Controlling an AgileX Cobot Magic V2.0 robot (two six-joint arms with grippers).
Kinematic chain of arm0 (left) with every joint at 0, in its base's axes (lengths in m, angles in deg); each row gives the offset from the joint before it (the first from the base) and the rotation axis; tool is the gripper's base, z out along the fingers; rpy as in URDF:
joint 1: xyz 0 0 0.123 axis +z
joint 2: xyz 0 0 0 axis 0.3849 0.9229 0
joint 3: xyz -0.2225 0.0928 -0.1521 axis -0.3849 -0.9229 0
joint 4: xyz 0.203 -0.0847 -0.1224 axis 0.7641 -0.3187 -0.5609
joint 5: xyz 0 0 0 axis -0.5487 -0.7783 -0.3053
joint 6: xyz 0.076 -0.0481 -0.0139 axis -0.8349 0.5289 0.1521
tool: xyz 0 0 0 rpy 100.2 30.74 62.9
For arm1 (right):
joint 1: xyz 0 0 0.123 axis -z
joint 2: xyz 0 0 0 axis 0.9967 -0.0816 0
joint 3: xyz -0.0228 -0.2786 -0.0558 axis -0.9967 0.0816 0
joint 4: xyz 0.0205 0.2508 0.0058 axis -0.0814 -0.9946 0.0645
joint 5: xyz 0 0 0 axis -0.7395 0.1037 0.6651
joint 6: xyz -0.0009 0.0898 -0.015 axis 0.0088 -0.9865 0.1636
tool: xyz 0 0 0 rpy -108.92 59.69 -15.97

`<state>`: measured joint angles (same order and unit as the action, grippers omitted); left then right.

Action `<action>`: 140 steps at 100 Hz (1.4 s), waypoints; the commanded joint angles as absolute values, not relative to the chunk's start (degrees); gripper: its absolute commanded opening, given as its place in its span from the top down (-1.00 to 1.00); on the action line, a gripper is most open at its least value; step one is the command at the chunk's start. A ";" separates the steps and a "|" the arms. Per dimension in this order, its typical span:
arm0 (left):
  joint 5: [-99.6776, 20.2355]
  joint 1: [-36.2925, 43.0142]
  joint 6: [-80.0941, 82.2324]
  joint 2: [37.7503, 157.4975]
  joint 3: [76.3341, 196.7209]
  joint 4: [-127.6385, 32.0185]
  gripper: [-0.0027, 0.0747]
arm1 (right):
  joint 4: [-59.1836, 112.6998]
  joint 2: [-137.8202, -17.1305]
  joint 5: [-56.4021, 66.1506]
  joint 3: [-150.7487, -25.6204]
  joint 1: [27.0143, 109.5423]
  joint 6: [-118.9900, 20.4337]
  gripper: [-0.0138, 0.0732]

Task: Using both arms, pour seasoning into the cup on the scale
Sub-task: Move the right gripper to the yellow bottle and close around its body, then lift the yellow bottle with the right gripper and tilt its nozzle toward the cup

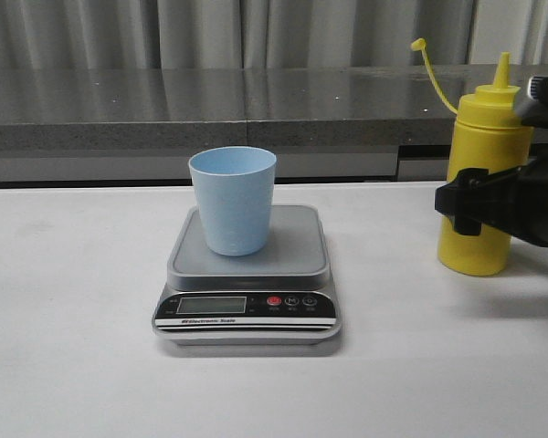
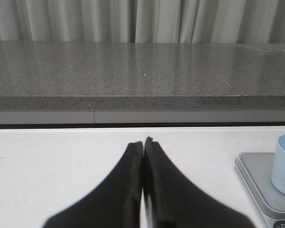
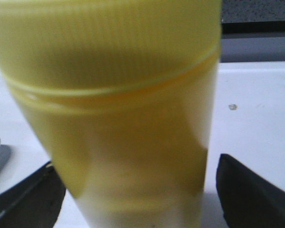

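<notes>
Blue cup (image 1: 233, 200) stands upright on the platform of the scale (image 1: 247, 274), which sits mid-table with its black front panel and red button facing the camera; the display reading is too small to make out. Yellow squeeze bottle (image 1: 482, 173) stands upright on the white table (image 1: 73, 347) to the right of the scale, well apart from it, nozzle pointing up and its small cap (image 1: 418, 43) hanging off the thin tether up and to the left of the nozzle. Right gripper (image 1: 475, 205) comes in from the right edge of the front view at the bottle's mid-height, black fingers wrapped across the front of the body. In the right wrist view the bottle (image 3: 114, 109) fills the picture between the two dark fingers (image 3: 251, 190), one on each side; the jaws are spread around it, and the fingertips show in the frame, but I cannot tell whether they press on the plastic or just bracket it. Left gripper (image 2: 143, 147) shows only in its own wrist view, high over bare table, fingers pressed together with nothing between them; cup and a corner of the scale sit off to one side of it. Grey stone ledge (image 1: 256, 105) and curtains run behind the table.
</notes>
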<state>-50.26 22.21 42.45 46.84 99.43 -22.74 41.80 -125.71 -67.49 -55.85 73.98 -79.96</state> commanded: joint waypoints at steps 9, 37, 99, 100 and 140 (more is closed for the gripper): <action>-45.69 22.38 43.07 47.49 100.94 -23.05 0.98 | 41.19 -125.39 -73.42 -57.03 73.85 -79.94 -0.78; -45.69 22.38 43.07 47.49 100.94 -23.05 0.98 | 40.56 -127.47 -74.67 -58.64 73.85 -79.94 -0.77; -45.69 22.38 43.07 47.49 100.94 -23.05 0.98 | 40.61 -127.55 -73.83 -59.18 73.85 -79.94 0.28; -45.69 22.38 43.07 47.49 100.94 -23.05 0.98 | 40.61 -127.55 -73.83 -59.18 73.90 -79.94 0.29; -45.69 22.38 43.07 47.49 100.94 -23.05 0.98 | 46.20 -120.39 -62.66 -60.55 74.04 -79.69 0.29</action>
